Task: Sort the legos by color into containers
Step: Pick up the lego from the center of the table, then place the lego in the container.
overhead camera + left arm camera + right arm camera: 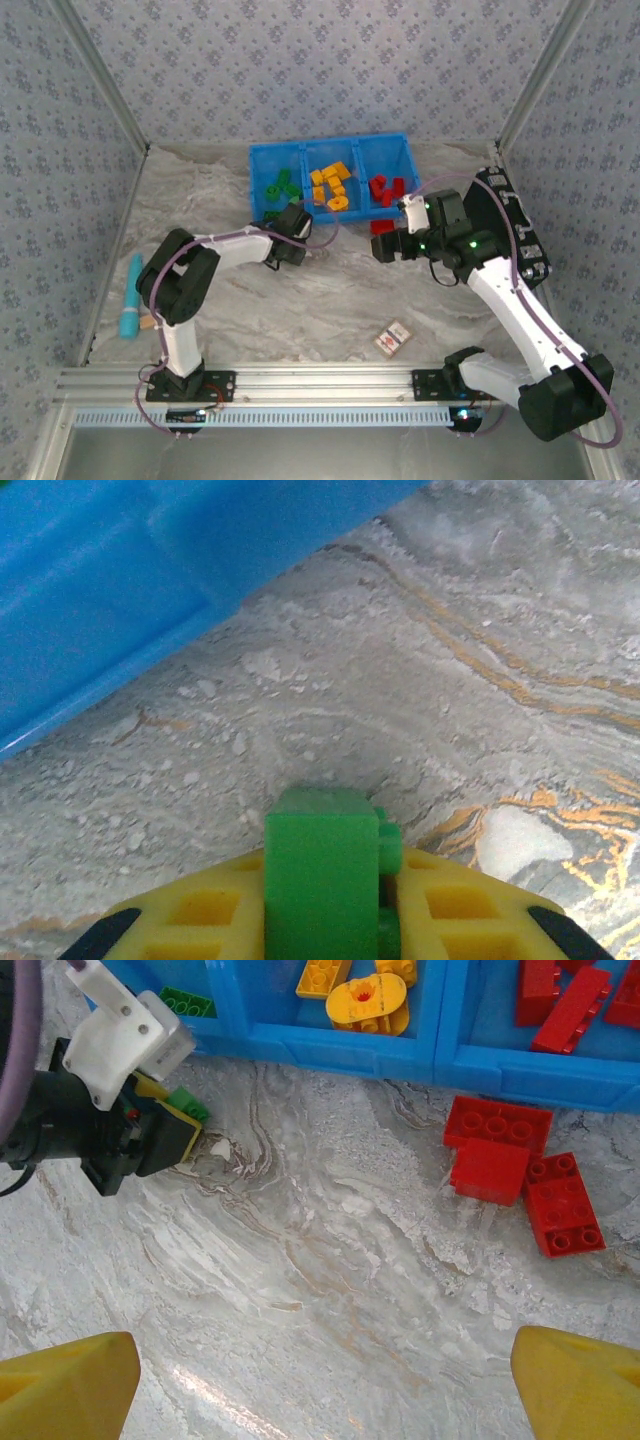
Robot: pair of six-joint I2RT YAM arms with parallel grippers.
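A: Where is the blue bin [257, 175]?
B: Twelve o'clock on the marbled table [300, 310]; green, yellow, red legos [331, 186] fill separate compartments, a card [394, 338] at five, teal cylinder [131, 300] at eight.

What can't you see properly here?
- Left wrist view: the green brick in the left claw is cut off by the bottom edge.
- Top view: the card print is too small to read.
- Right wrist view: the blue bin runs off the top edge.
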